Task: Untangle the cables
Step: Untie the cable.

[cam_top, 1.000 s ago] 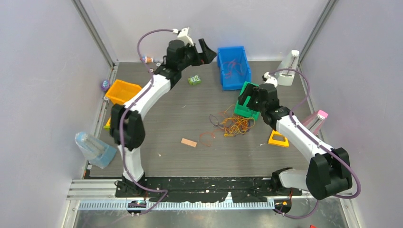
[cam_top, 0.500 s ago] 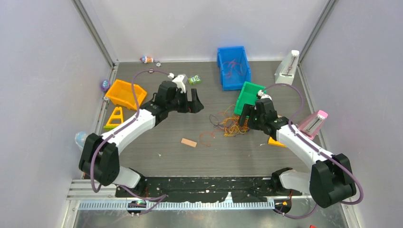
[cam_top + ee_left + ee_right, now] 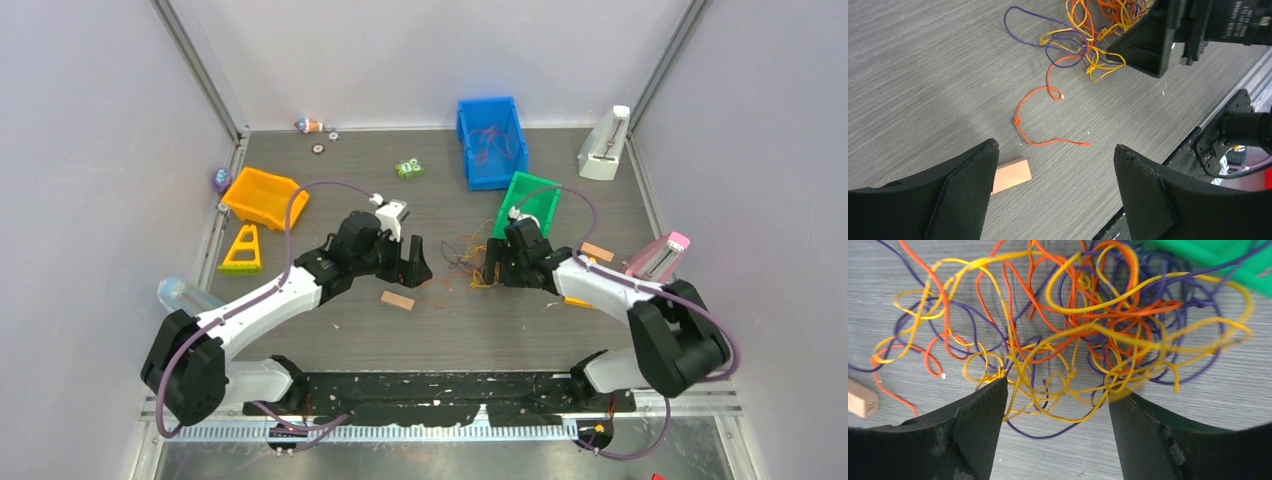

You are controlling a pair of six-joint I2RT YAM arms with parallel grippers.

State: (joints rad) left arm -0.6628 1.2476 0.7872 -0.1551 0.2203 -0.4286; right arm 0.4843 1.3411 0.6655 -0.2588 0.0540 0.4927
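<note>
Cables (image 3: 470, 262) sit mid-table (image 3: 520, 330) as one knotted bunch of orange, yellow and purple strands, just in front of the green bin (image 3: 532, 198). In the right wrist view the bunch (image 3: 1083, 335) spreads wider than deep, long axis side to side across the frame. One loose red strand (image 3: 1045, 117) trails out of the bunch toward the left arm's side. Its free end points to the front right and lies near the small wood block (image 3: 397, 300) without touching it.

Left gripper (image 3: 412, 268) has its fingers spread wide, holding nothing, well above bare table beside the block, with the red strand's tail just ahead of the fingertips. Right gripper (image 3: 1055, 390) is also spread wide and holds nothing. It is at the near edge of the bunch, with yellow loops lying in the gap between its fingers. Contact with the strands can't be told.

More thin wires lie in the blue bin (image 3: 490, 140) at the back.
</note>
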